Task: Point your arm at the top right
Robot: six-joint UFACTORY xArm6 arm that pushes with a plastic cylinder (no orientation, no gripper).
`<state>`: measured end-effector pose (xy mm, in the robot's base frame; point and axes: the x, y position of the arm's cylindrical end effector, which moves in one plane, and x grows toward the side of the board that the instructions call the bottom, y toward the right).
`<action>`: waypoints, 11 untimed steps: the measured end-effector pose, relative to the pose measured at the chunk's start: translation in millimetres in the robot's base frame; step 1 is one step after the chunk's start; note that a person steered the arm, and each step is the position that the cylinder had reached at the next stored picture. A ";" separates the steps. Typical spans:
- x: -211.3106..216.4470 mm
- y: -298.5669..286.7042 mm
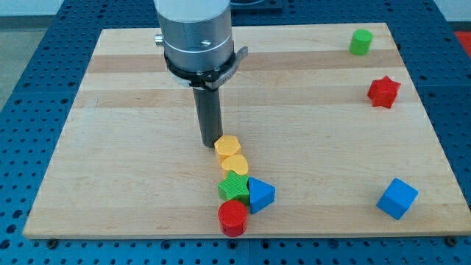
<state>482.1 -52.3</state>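
My tip point(210, 143) rests on the wooden board point(110, 147) just left of centre, touching or nearly touching the upper left side of a yellow hexagonal block point(228, 146). Below that block lie a yellow heart-shaped block point(234, 163), a green star block point(235, 187), a blue triangular block point(260, 194) and a red cylinder point(233, 217), in a tight line running down to the view's bottom. The board's top right corner holds a green cylinder point(360, 42).
A red star block point(383, 91) sits at the view's right, below the green cylinder. A blue cube point(397, 198) sits at the bottom right. The arm's grey body point(196, 33) rises above the tip at the view's top.
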 end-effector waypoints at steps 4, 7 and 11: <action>-89.8 17.1; -258.8 181.7; -256.1 395.5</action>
<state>226.1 343.2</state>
